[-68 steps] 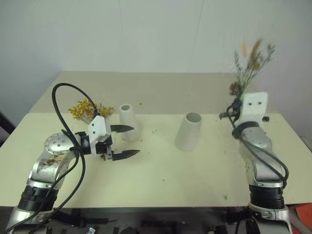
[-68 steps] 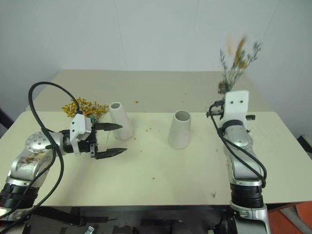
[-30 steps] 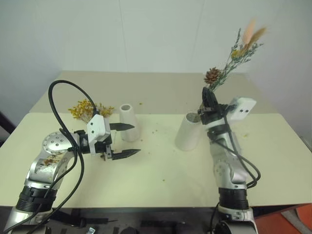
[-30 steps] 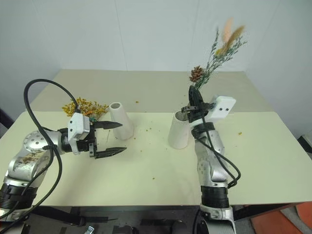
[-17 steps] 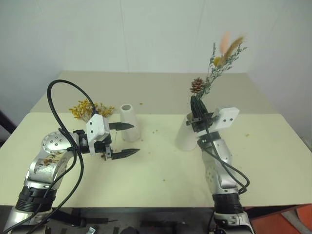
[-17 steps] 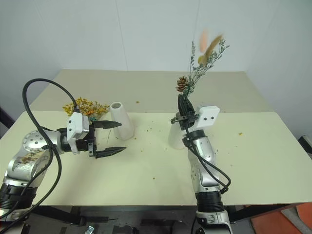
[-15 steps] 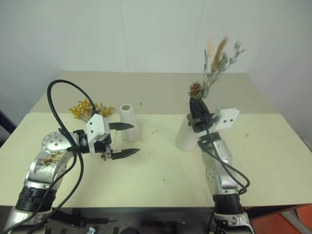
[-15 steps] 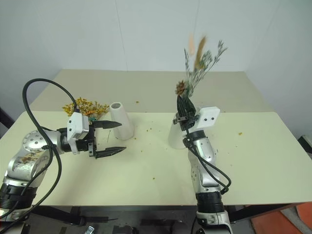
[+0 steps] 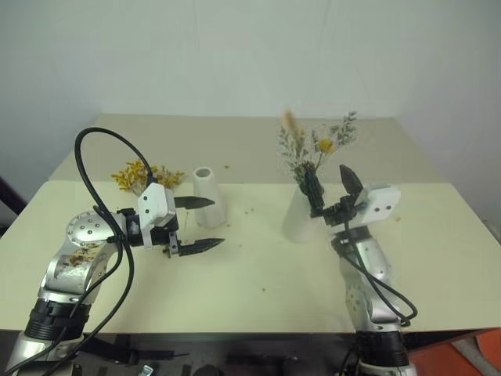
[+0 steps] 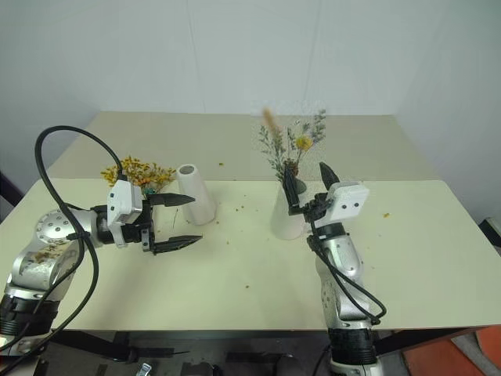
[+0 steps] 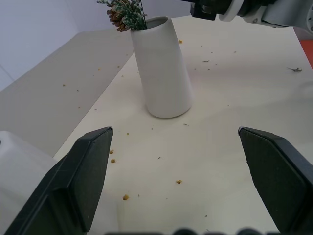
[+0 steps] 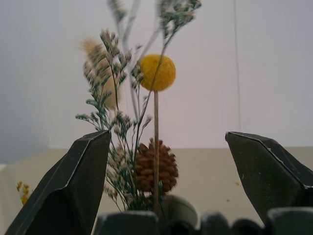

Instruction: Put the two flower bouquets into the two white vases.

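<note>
Left eye view: sparse greenish bouquet with brown cone (image 9: 311, 150) stands in wider white cone-shaped vase (image 9: 297, 221); right gripper (image 9: 332, 186) spread wide just beside it, holding nothing; left gripper (image 9: 199, 224) spread wide, empty.

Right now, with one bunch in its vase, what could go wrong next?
The right gripper is open, close beside the sparse bouquet in the wide vase; pulling back carelessly could snag stems or tip it. The yellow bouquet lies left of the slim vase, so the left gripper might knock it.

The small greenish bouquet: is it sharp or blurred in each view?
Left eye view: the small sparse greenish bouquet is soft, its pinkish plume smeared. Right wrist view: the brown cone and the yellow ball are fairly clear, the upper sprigs hazy. Left wrist view: sharp at the wider white cone-shaped vase.
</note>
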Tool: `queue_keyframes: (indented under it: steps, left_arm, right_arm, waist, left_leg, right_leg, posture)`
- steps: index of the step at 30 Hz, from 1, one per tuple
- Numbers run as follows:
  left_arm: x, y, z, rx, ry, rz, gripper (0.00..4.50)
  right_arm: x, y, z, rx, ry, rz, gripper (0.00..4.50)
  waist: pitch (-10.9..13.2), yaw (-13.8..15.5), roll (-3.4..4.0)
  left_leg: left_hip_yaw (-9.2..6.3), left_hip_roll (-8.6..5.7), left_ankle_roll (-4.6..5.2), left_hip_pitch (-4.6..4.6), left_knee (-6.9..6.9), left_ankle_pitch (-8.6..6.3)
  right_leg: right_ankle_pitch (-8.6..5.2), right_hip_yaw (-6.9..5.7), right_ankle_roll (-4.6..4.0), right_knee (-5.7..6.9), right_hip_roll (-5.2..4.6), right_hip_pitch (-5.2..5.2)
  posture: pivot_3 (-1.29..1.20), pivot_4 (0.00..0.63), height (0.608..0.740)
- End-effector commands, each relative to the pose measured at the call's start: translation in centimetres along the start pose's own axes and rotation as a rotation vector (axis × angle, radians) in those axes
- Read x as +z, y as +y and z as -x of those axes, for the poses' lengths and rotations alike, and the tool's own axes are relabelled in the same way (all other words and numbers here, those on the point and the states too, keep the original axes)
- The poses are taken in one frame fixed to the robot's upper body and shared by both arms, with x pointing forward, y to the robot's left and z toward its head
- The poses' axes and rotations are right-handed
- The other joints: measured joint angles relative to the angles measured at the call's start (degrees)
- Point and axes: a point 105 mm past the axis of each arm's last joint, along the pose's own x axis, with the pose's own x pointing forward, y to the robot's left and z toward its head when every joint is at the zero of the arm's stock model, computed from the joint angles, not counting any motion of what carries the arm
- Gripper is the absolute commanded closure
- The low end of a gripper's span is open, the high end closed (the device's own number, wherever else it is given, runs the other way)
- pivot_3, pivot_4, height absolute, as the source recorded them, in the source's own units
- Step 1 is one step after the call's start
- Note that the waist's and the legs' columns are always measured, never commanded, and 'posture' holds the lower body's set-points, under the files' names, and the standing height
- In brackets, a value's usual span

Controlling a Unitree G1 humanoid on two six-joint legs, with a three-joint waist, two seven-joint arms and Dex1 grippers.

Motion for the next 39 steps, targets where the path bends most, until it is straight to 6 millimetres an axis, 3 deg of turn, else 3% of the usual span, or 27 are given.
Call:
queue_keyframes:
  steps: [1, 5, 8, 11, 15, 21, 23, 28, 34, 39]
  left_arm:
    - [0.7, 0.5, 0.6, 0.028, -0.016, -0.031, 0.0]
    - [1.7, 0.7, 1.8, 0.111, -0.051, -0.014, 0.0]
    - [2.6, 0.6, 2.6, 0.187, -0.068, 0.023, 0.0]
    - [1.6, -0.5, 3.5, 0.254, 0.015, 0.053, 0.0]
    - [0.1, -1.3, 5.0, 0.474, 0.092, 0.134, 0.0]
    - [-2.0, -1.7, 7.5, 0.742, 0.258, 0.28, 0.0]
    - [-2.1, -1.2, 8.1, 0.799, 0.276, 0.317, 0.0]
    - [-3.5, 2.7, 9.2, 0.985, 0.409, 0.521, 0.0]
    - [-4.2, 5.2, 7.8, 1.059, 0.441, 0.722, 0.0]
    - [-5.6, 6.2, 7.6, 1.134, 0.527, 0.746, 0.0]
  right_arm:
    - [2.3, -0.5, 0.6, 0.003, -0.051, 0.046, 0.07]
    - [4.5, -2.3, 1.6, 0.008, -0.048, 0.126, 0.07]
    - [5.7, -2.7, 2.4, 0.123, 0.018, 0.162, 0.07]
    - [6.0, -2.2, 4.2, 0.322, 0.159, 0.164, 0.07]
    - [6.3, -0.5, 7.3, 0.65, 0.359, 0.155, 0.07]
    - [6.2, 1.6, 8.1, 0.925, 0.497, 0.126, 0.07]
    - [6.0, 2.1, 7.8, 0.964, 0.494, 0.112, 0.07]
    - [5.6, 3.8, 6.9, 1.084, 0.483, 0.1, 0.07]
    - [5.4, 4.8, 6.3, 1.178, 0.482, 0.093, 0.07]
    - [5.2, 4.9, 6.0, 1.184, 0.491, 0.099, 0.07]
  waist:
    - [0.0, 0.0, 0.0]
    - [0.0, -0.1, 0.0]
    - [0.0, 0.1, -0.01]
    - [0.0, 0.1, -0.01]
    - [0.0, 0.0, -0.03]
    - [0.0, 0.2, -0.13]
    - [0.0, 0.2, -0.15]
    - [0.1, 1.2, -0.23]
    - [0.1, 1.5, -0.25]
    - [0.1, 1.5, -0.26]
  left_leg:
    - [0.0, 0.0, 0.0, 0.0, 0.0, 0.0]
    - [0.02, 0.0, 0.0, -0.01, 0.0, 0.0]
    - [-0.01, 0.02, 0.0, -0.02, 0.0, 0.0]
    - [-0.02, 0.02, 0.0, 0.02, 0.0, 0.0]
    - [0.01, 0.03, 0.01, 0.1, 0.0, -0.01]
    - [0.0, 0.09, 0.0, 0.92, 0.0, -0.01]
    - [0.0, 0.09, 0.0, 1.02, 0.0, 0.0]
    - [-0.13, 0.01, 0.04, 0.91, 0.03, 0.04]
    - [-0.21, -0.07, -0.04, 0.66, 0.02, -0.02]
    - [-0.25, -0.09, -0.08, 0.44, 0.01, -0.05]
  right_leg:
    - [0.0, 0.0, 0.0, 0.0, 0.0, 0.0]
    - [0.0, 0.02, 0.0, -0.01, 0.0, -0.01]
    - [-0.01, -0.01, 0.01, -0.03, -0.01, 0.01]
    - [-0.02, -0.01, 0.02, -0.07, -0.02, 0.1]
    - [-0.03, 0.02, 0.04, -0.1, -0.03, 0.22]
    - [-0.36, 0.01, 0.46, -0.17, 0.07, 1.1]
    - [-0.41, -0.01, 0.49, -0.23, 0.08, 1.19]
    - [-0.36, -0.14, 0.54, -0.23, 0.07, 1.14]
    - [-0.11, -0.16, 0.13, -0.36, -0.01, 1.0]
    - [-0.08, -0.17, 0.1, -0.34, -0.05, 0.75]
  posture:
    - [0.0, 0.15, 0.74]
    - [0.0, 0.15, 0.74]
    - [0.0, 0.15, 0.74]
    - [0.0, 0.15, 0.74]
    - [0.0, 0.15, 0.74]
    - [0.0, 0.15, 0.74]
    - [0.0, 0.15, 0.74]
    - [0.0, 0.15, 0.74]
    - [0.0, 0.15, 0.74]
    - [0.0, 0.15, 0.74]
